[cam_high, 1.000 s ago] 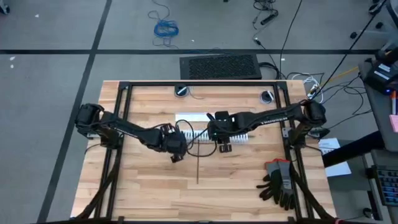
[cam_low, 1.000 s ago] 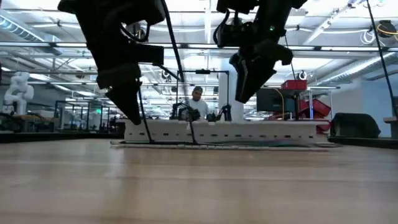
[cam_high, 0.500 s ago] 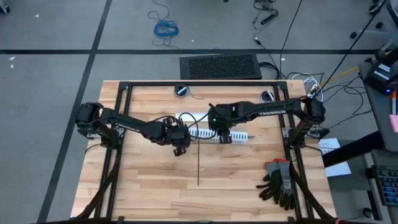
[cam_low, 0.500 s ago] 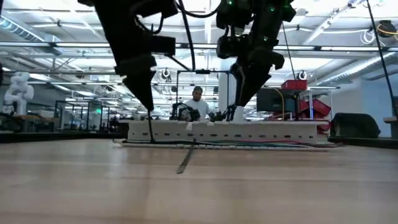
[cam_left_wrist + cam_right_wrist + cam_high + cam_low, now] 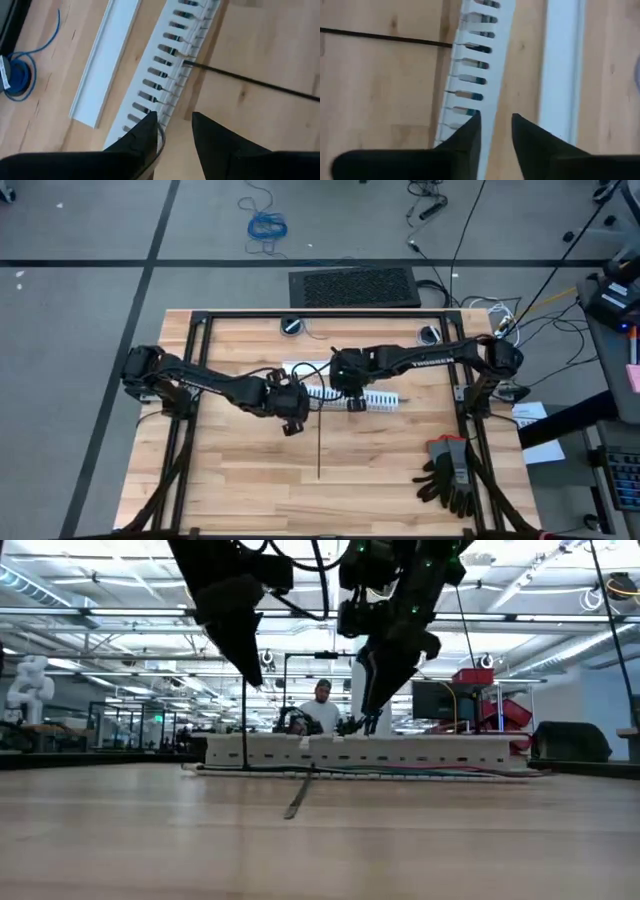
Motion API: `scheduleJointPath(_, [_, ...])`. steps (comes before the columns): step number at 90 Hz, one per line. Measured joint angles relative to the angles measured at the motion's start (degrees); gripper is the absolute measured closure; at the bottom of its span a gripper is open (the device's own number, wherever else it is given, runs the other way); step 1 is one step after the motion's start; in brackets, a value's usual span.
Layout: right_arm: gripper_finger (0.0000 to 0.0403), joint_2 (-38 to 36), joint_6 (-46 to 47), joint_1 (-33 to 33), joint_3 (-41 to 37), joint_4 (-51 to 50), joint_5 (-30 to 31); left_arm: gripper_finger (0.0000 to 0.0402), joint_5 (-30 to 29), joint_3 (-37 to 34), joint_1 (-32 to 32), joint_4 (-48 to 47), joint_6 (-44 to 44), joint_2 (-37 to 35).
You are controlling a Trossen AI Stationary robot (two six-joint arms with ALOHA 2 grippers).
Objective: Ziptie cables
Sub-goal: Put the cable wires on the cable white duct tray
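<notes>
Left claw (image 5: 292, 412): spread, empty — at the 9 o'clock end of the white slotted plastic duct (image 5: 352, 398).
Right claw (image 5: 352, 392): fingers parted, holding nothing, above the duct's middle.
Ziptie (image 5: 318, 442): long thin dark strip on the pale wooden surface (image 5: 240, 490), running from the duct toward 6 o'clock.
Cables (image 5: 470, 96): thin blue and grey wires lying inside the duct — seen through its slots.
Flat white cover strip (image 5: 107, 55): just beside the duct, at 12 o'clock.

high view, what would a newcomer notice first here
Two dark arms meet over the table's middle, the left gripper and right gripper both open above the white slotted duct. One ziptie lies straight on the wood, running from the duct toward the near edge. Black gloves lie near the right corner.
</notes>
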Motion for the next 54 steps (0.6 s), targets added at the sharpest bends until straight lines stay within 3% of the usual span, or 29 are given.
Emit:
scheduleJointPath(13, [0.0396, 0.9, -1.0, -0.7, 0.0, 2.1, -1.4, 0.0281, -1.8, 2.6, -0.9, -5.7, -2.8, 0.0])
scheduleJointPath(54, [0.0403, 5.0, -1.6, -1.9, 0.0, 5.8, -6.2, 0.0281, -5.8, 3.4, -3.0, -8.4, -4.7, 0.0])
